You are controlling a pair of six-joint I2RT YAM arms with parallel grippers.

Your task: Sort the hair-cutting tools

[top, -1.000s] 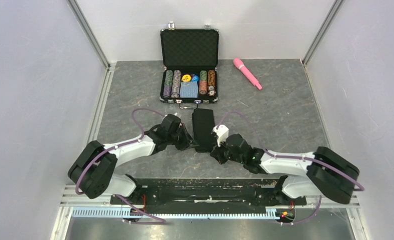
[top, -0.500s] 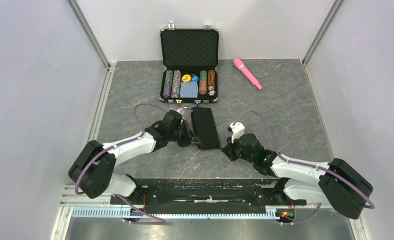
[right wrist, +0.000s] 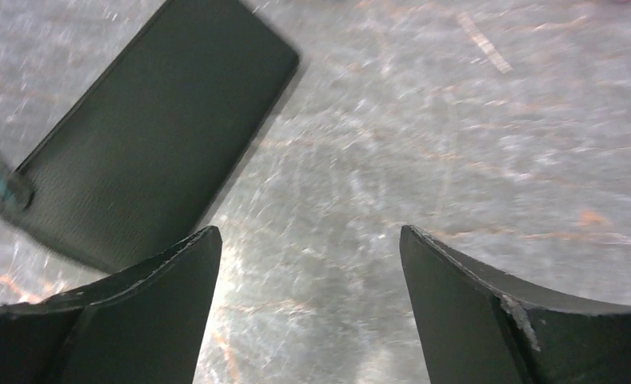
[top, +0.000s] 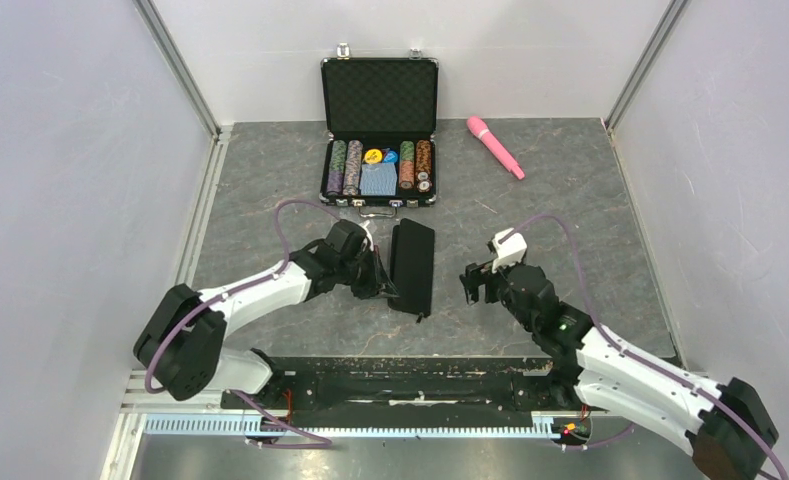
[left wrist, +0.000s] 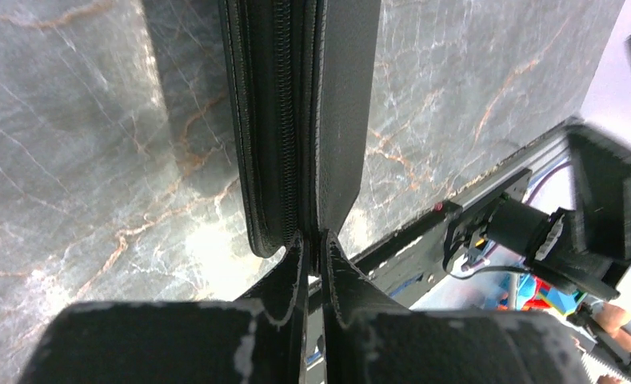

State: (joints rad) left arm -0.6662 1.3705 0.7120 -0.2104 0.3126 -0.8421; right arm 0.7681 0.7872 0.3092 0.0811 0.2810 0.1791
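Observation:
No hair-cutting tools show in any view. A black zippered fabric pouch (top: 413, 267) lies mid-table, tipped up with its left long edge raised. My left gripper (top: 384, 286) is shut on that pouch's near-left edge; in the left wrist view its tips (left wrist: 314, 238) pinch a thin flap beside the zip of the pouch (left wrist: 296, 120). My right gripper (top: 477, 283) stands open to the right of the pouch and apart from it. The right wrist view shows bare table between the right gripper's (right wrist: 310, 232) fingers, with the pouch (right wrist: 152, 136) at the upper left.
An open black case (top: 379, 130) with stacks of poker chips sits at the back centre. A pink wand (top: 495, 146) lies to the case's right. White walls close in both sides, and a black rail (top: 410, 380) runs along the near edge.
My right gripper has let go of the pouch, opened, and drawn back to the right. The left gripper keeps its hold, and the pouch has tipped up and swung its near end left.

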